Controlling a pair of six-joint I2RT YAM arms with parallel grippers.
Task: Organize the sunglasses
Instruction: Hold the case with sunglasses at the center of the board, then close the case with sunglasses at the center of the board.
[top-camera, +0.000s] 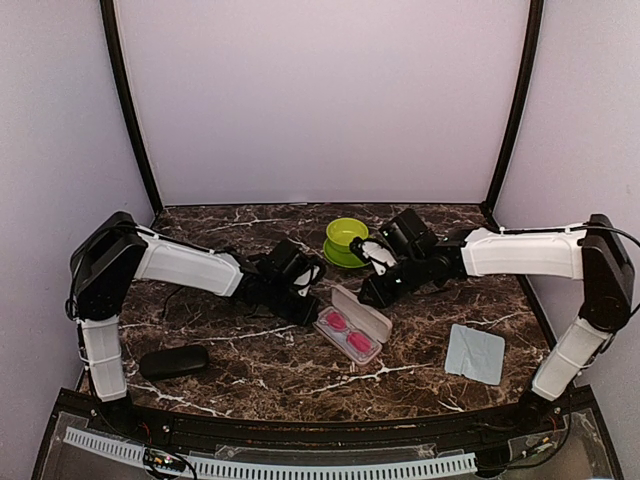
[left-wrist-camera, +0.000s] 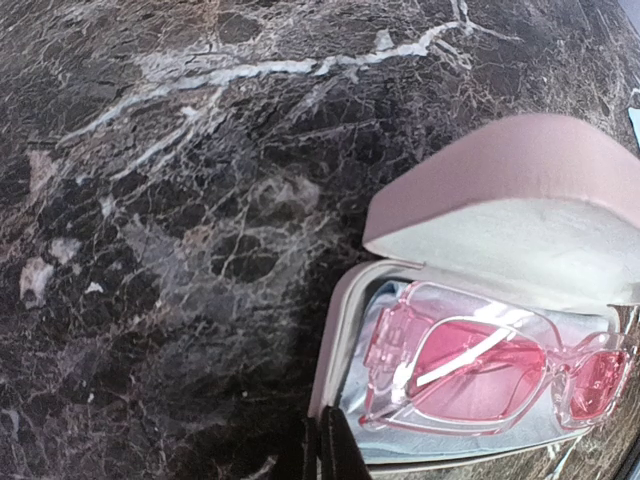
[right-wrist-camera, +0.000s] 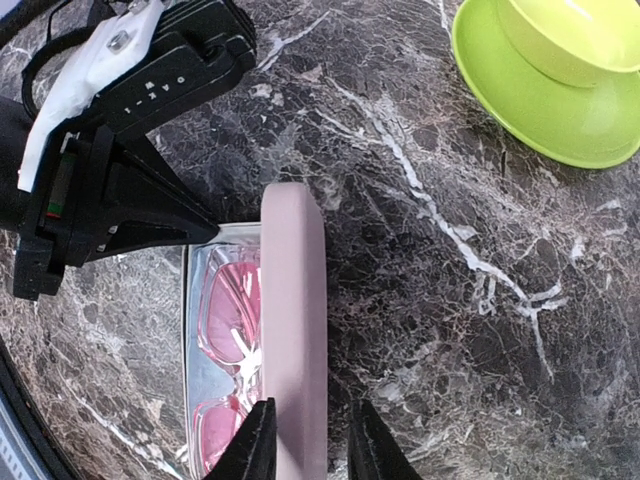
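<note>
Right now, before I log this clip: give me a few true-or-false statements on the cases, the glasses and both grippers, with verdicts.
1. The pink case stands open with pink glasses inside. True.
2. The black case is open too. False: it lies closed.
3. The right gripper has a finger on each side of the pink lid. True.
4. The green bowl sits on the grey cloth. False: it sits on a green plate; the cloth lies well apart from it.
5. The left gripper is wide open. False: its fingers are shut, at the pink case's end.
</note>
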